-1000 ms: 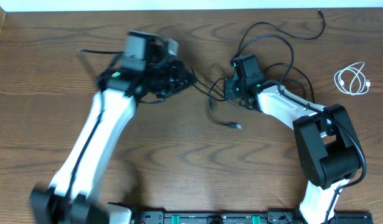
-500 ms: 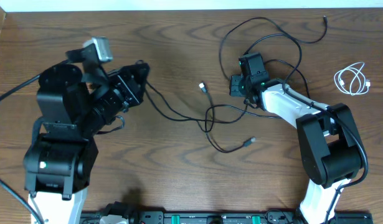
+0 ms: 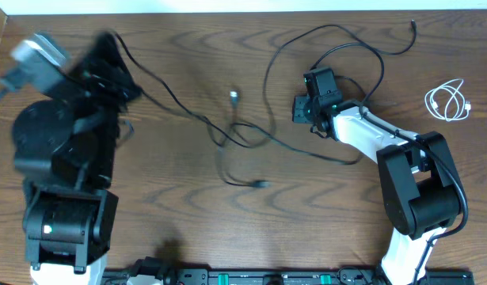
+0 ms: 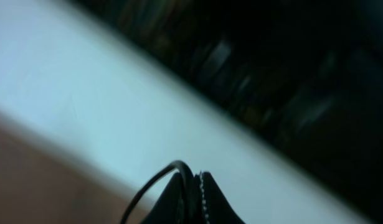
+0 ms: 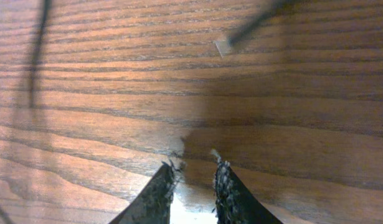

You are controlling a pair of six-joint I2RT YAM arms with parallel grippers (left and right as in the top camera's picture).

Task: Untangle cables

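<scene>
Wooden and brown-grained, the bench (image 3: 188,222) carries three cords, two black ones tangled together and a white one well apart. On the right side, near the edge, the white cord (image 3: 447,101) sits alone in a small loose coil, touched by nothing. Across the middle, the black cords run a long way: from the raised, motion-blurred left arm at the upper left they slant down to a loose crossing of loops at the centre, then trail right and swing up in wide arcs around the right arm, with one far tip near the top right. One small plug end (image 3: 233,96) lies just above the central loops and another (image 3: 261,184) just below them. Seen from the left wrist, the left tool (image 4: 192,190) is clenched, fingertips pressed together, with a black cord curving out from between them; this tool is lifted off the bench. Low over bare wood, the right tool (image 5: 194,177) has its fingertips parted by a narrow gap with nothing between them, so it is released; blurred strands of black cord cross the wood beyond it
</scene>
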